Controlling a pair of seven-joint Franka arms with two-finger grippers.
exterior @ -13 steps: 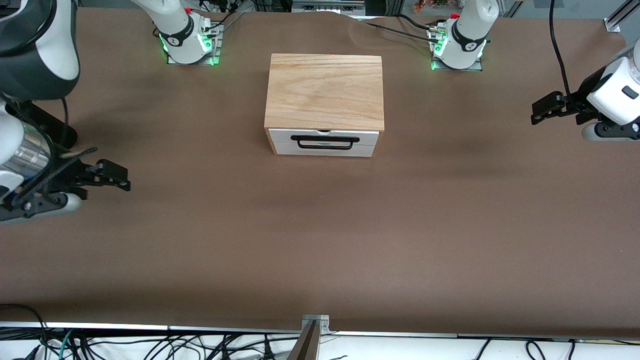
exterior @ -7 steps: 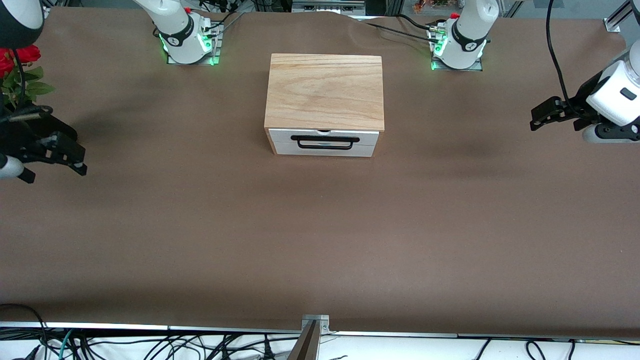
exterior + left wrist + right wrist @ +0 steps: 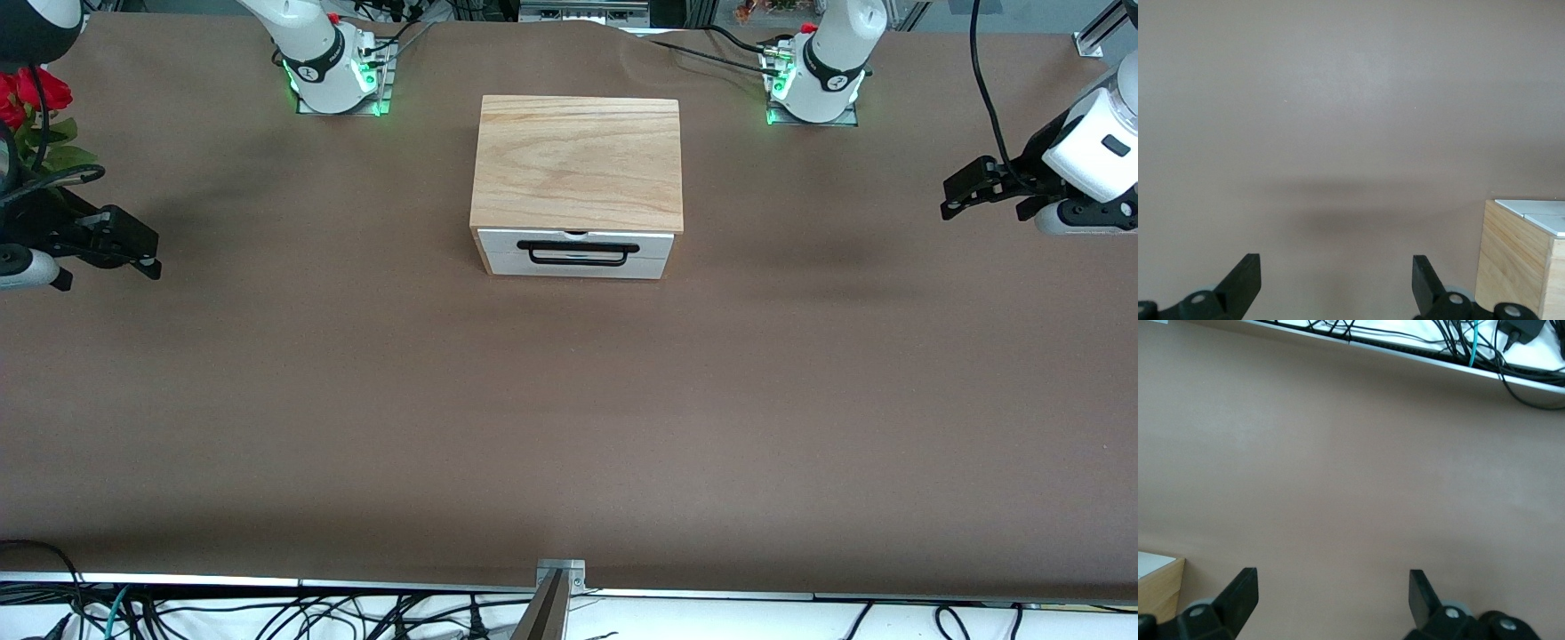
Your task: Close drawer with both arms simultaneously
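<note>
1. Since the earlier frames, the right gripper (image 3: 133, 249) has swung out from over the brown table (image 3: 569, 427) toward the right arm's end, and the left gripper (image 3: 965, 188) has stayed put at the left arm's end; the cabinet has not shifted.
2. Drawer (image 3: 576, 253): white front panel with black bar handle (image 3: 578, 253), seated in the light-wood cabinet (image 3: 578, 160) midway between the two green-lit bases. Panel sits about flush with the cabinet face; no tray projects in the front view. Judged shut, or very nearly so.
3. Right gripper: hangs over the table edge at the right arm's end, well apart from the cabinet. Right wrist view shows both fingers (image 3: 1238, 590) spread wide with bare table between them; nothing held.
4. Left gripper: hangs over the left arm's end of the table, well apart from the cabinet. Left wrist view shows fingers (image 3: 1245, 277) likewise spread wide, empty; a corner of the cabinet (image 3: 1521, 257) shows at the edge of that view.
5. Red flowers (image 3: 31, 98): stand at the right arm's end; not part of the task.
6. Progress, as a judgement: closing appears complete; both arms look withdrawn, with no contact on the drawer. Nothing evident remains beyond parking.
</note>
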